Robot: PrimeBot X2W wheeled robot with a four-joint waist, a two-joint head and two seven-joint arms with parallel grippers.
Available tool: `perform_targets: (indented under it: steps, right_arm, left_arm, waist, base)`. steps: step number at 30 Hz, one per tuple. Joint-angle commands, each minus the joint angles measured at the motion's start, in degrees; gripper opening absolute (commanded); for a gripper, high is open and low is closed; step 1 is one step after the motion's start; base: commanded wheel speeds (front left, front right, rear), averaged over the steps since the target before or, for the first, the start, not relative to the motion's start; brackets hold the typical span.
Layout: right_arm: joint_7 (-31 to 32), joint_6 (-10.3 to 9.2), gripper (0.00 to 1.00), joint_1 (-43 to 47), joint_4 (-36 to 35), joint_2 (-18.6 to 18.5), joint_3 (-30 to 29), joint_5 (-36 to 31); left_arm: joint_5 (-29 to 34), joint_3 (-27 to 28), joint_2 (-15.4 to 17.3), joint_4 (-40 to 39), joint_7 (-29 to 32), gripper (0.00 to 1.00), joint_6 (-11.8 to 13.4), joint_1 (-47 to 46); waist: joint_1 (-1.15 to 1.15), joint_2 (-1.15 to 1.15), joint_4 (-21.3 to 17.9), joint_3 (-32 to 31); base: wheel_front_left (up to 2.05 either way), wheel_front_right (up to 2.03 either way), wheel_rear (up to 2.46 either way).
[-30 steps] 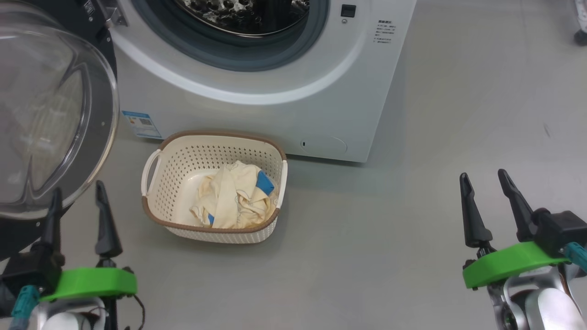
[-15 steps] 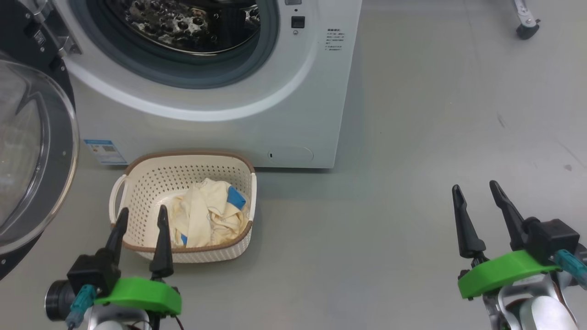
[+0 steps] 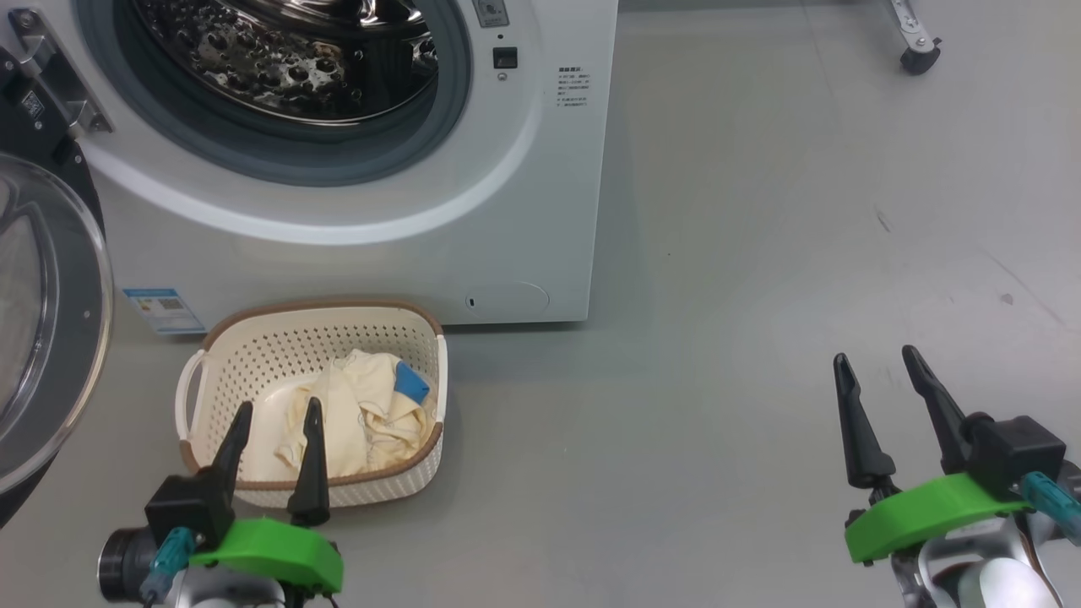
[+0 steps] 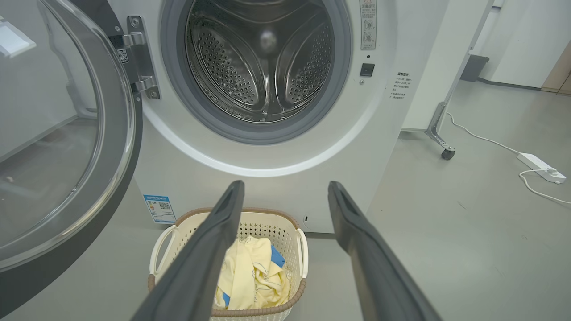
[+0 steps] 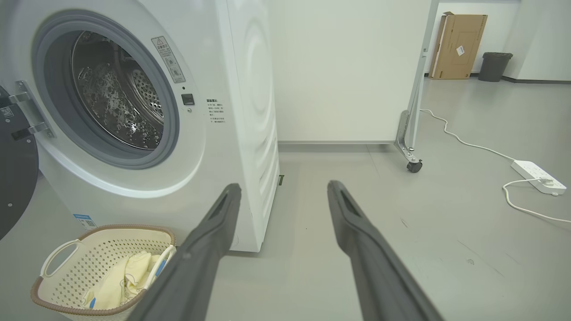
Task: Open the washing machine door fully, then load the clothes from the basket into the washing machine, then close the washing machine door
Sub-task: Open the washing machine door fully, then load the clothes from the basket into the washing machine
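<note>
Head view is showing the left gripper [image 3: 274, 414], jaws wide and empty, now well above and back from the basket [image 3: 253, 325] holding the clothes [image 3: 355, 414], below the swung-open washing machine door [image 3: 51, 321]; loading is beginning, while the right gripper [image 3: 882, 371] is idling wide.

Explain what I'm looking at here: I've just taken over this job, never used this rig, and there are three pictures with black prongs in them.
The prongs are the robot's two pincers. The head view looks down from the robot's head: left pincer at lower left, right pincer at lower right. Both are open and hold nothing. The other two pictures come from cameras on each wrist, looking along that pincer's fingers. Ahead stands the washing machine, its door swung open at the left, the drum looking bare. On the floor before it sits the basket, with the clothes lying inside. The left pincer hangs well above and back from the basket's near rim.
</note>
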Motion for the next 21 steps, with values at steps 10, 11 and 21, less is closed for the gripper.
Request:
perform_targets:
  steps: [10, 11, 21]
  right_arm:
    - [-0.6, 0.08, 1.0, -1.0, -2.0, -0.5, 1.2, 0.2]
    - [-0.6, 0.08, 1.0, -1.0, -2.0, -0.5, 1.2, 0.2]
    - [-0.6, 0.08, 1.0, -1.2, -1.9, -0.5, 1.7, 0.3]
  left_arm:
    - [0.0, 1.4, 1.3, -1.1, -0.3, 1.0, 1.1, -2.7]
    - [-0.1, 1.4, 1.4, -1.1, -0.3, 1.0, 1.2, -2.8]
    - [-0.3, 1.0, 1.9, -1.0, -0.7, 1.0, 1.7, -3.5]
  waist:
    - [0.0, 0.0, -0.3, 0.1]
    - [0.0, 0.0, -0.3, 0.1]
    - [0.0, 0.0, 0.0, 0.4]
  base:
    - [0.0, 0.0, 0.0]
    - [0.0, 0.0, 0.0]
    - [0.0, 0.0, 0.0]
